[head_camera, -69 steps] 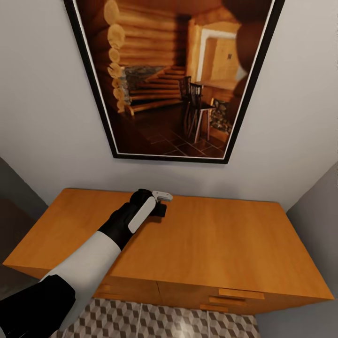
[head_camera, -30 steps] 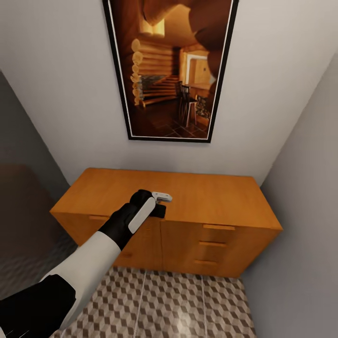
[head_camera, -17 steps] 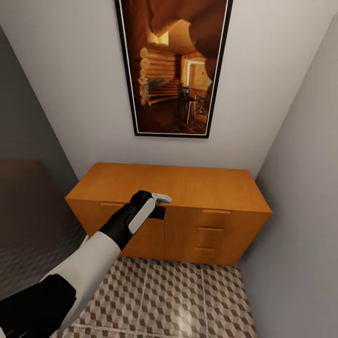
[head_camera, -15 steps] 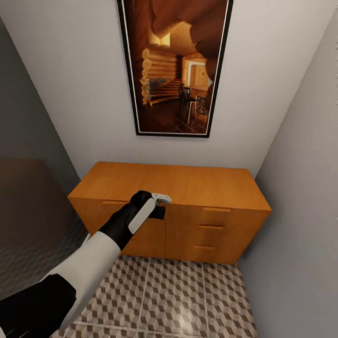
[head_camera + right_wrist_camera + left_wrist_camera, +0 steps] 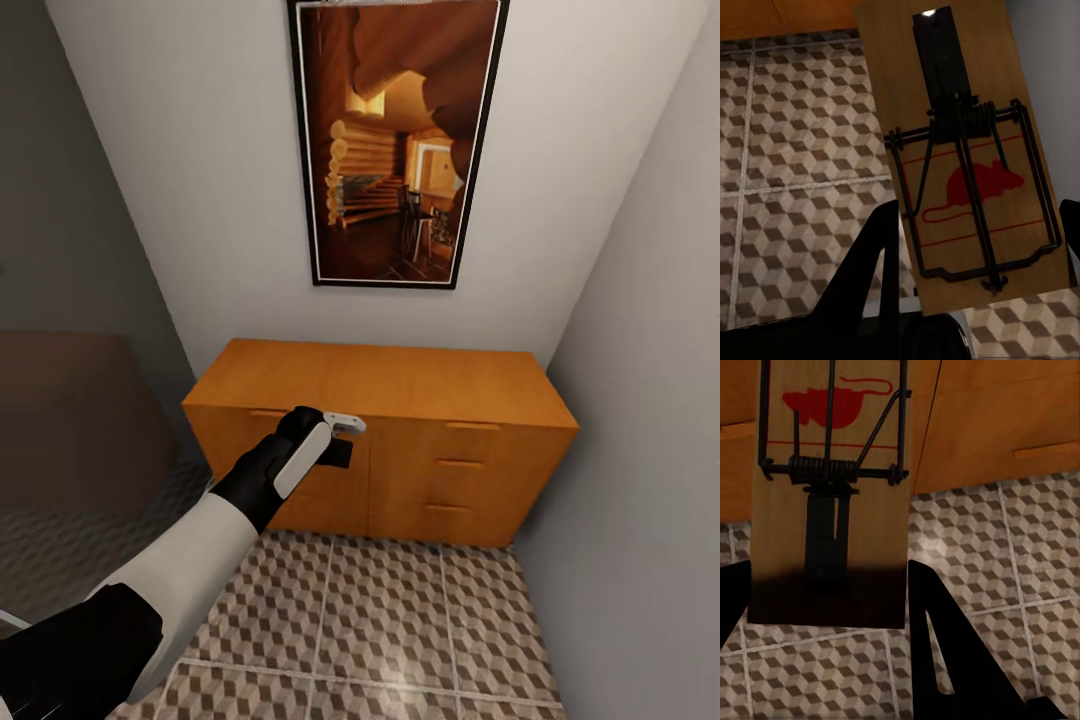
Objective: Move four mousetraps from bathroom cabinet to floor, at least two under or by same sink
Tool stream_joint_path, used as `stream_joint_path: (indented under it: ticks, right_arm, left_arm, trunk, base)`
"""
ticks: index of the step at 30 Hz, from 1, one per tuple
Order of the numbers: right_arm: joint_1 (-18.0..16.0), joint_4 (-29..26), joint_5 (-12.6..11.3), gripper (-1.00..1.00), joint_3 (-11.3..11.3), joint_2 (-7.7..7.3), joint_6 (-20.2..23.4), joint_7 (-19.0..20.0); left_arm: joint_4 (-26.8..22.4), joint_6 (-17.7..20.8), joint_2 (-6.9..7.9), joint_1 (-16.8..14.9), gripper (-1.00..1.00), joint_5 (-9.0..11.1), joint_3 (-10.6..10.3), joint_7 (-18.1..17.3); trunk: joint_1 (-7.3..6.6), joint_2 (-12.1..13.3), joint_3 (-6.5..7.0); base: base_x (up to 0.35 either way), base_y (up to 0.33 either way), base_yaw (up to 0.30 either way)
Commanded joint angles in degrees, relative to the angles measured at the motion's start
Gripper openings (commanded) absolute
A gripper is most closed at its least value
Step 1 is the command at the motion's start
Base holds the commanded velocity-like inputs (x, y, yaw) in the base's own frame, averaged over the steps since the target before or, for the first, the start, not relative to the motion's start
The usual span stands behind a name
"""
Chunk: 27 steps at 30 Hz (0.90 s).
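Observation:
My left gripper [image 5: 829, 585] is shut on a mousetrap [image 5: 832, 472], a brown wooden board with a red mouse print and a dark spring bar, held between the black fingers [image 5: 945, 645]. My right gripper [image 5: 979, 217] is shut on a second mousetrap [image 5: 967, 150] of the same kind. In the head view my left arm [image 5: 290, 465] reaches forward in front of the orange-brown cabinet [image 5: 400, 380], whose fronts look closed. The cube-patterned bathroom floor [image 5: 400, 620] lies below both held traps. The bathroom sink is out of view.
The cabinet stands in a narrow alcove between grey side walls [image 5: 640, 420], under a framed picture [image 5: 395, 150] of a log interior. A dark grey floor area [image 5: 70, 500] lies to the left. Tiled floor stretches between me and the cabinet.
The whole head view has shifted: the cabinet looks smaller and farther, its fronts and more tiled floor show, so the camera has backed away. My left arm keeps its place in the picture.

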Motion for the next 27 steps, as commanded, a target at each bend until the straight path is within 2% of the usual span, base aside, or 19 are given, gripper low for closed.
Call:
stream_joint_path:
  ticks: [1, 27]
  right_arm:
    - [-0.05, 0.05, -0.71, -1.00, 0.33, -0.01, -0.23, 0.42]
    - [-0.05, 0.05, -0.71, -1.00, 0.38, -0.05, -0.29, 0.42]
  left_arm:
    - [0.09, 0.11, 0.01, -0.07, -1.00, 0.42, -0.16, 0.58]
    - [1.04, 0.07, 0.00, -0.07, -1.00, 0.42, -0.23, 0.58]
  trunk:
    - [0.03, -0.11, -0.06]
    - [0.03, -0.11, 0.02]
  base:
    - [-0.039, 0.027, 0.000]
    - [-0.003, 0.002, 0.000]
